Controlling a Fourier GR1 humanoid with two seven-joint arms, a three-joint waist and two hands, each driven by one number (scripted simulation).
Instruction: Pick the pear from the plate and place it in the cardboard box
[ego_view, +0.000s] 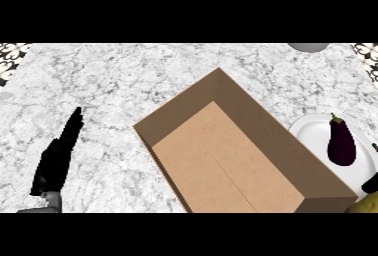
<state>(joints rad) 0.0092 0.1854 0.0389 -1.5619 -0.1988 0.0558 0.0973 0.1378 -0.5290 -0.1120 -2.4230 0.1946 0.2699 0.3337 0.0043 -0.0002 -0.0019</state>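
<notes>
Right beside the cardboard box (244, 160), at its near corner, my right hand (370, 183) curled around the pear (367, 204) (mostly cut off). Beyond it, an eggplant (341, 142) lay on the plate (314, 129). Left of the box, my left hand (59, 152) rested open, fingers straight.
</notes>
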